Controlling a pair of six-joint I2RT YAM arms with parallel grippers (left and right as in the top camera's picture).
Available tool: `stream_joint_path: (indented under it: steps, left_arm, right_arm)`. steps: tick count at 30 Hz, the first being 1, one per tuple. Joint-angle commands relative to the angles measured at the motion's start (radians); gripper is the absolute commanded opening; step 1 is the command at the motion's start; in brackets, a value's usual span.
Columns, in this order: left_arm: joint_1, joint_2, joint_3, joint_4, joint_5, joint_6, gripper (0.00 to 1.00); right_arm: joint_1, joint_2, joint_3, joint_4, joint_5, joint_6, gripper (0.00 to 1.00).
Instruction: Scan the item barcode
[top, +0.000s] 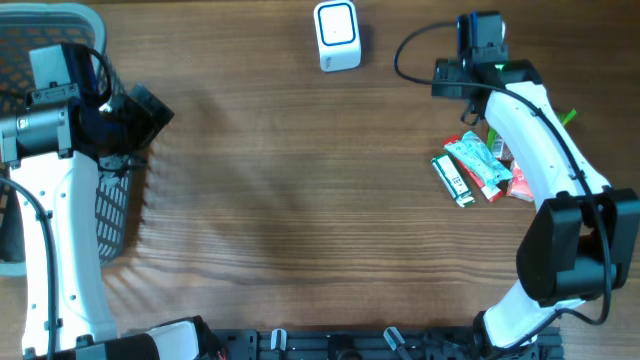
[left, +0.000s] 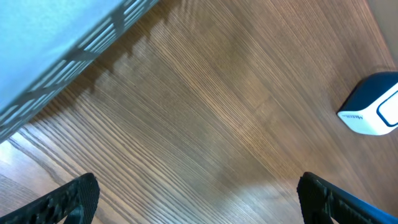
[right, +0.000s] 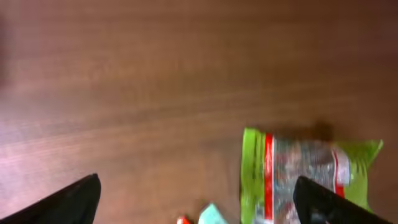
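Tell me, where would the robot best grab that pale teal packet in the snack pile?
Probably across its narrow width near the middle, coming straight down from above. The pale teal packet lies flat and diagonal on top of the other snacks, so its long edges are exposed while its underside is not.

The left claw (left: 199, 208) hangs with its black fingers spread wide, gripping nothing. The right claw (right: 198, 202) is likewise wide and empty, at the end of its outstretched white right arm (top: 528, 132).
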Motion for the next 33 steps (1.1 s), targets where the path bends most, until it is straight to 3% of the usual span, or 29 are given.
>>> stream_joint_path:
  steps: [1, 6, 19, 23, 29, 33]
  left_arm:
    - [0.008, 0.002, -0.003, 0.000, -0.014, -0.002, 1.00]
    - [0.008, 0.002, -0.003, 0.000, -0.014, -0.002, 1.00]
    - [0.008, 0.002, -0.003, 0.000, -0.014, -0.003, 1.00]
    - [0.008, 0.002, -0.003, 0.000, -0.014, -0.003, 1.00]
    - [0.008, 0.002, -0.003, 0.000, -0.014, -0.003, 1.00]
    - [0.008, 0.002, -0.003, 0.000, -0.014, -0.002, 1.00]
  right_arm:
    - [-0.005, 0.004, 0.000, 0.052, -0.007, 0.002, 0.99]
    - [0.003, -0.100, 0.000, 0.035, -0.076, 0.002, 1.00]
    - [0.005, -0.977, 0.000, 0.011, -0.118, 0.001, 1.00]
    - [0.005, -1.165, -0.017, -0.034, -0.096, 0.002, 1.00]
    - [0.005, -1.497, -0.306, -0.034, -0.097, 0.006, 1.00]
    - [0.005, -1.680, -0.576, 0.189, -0.121, 0.006, 1.00]
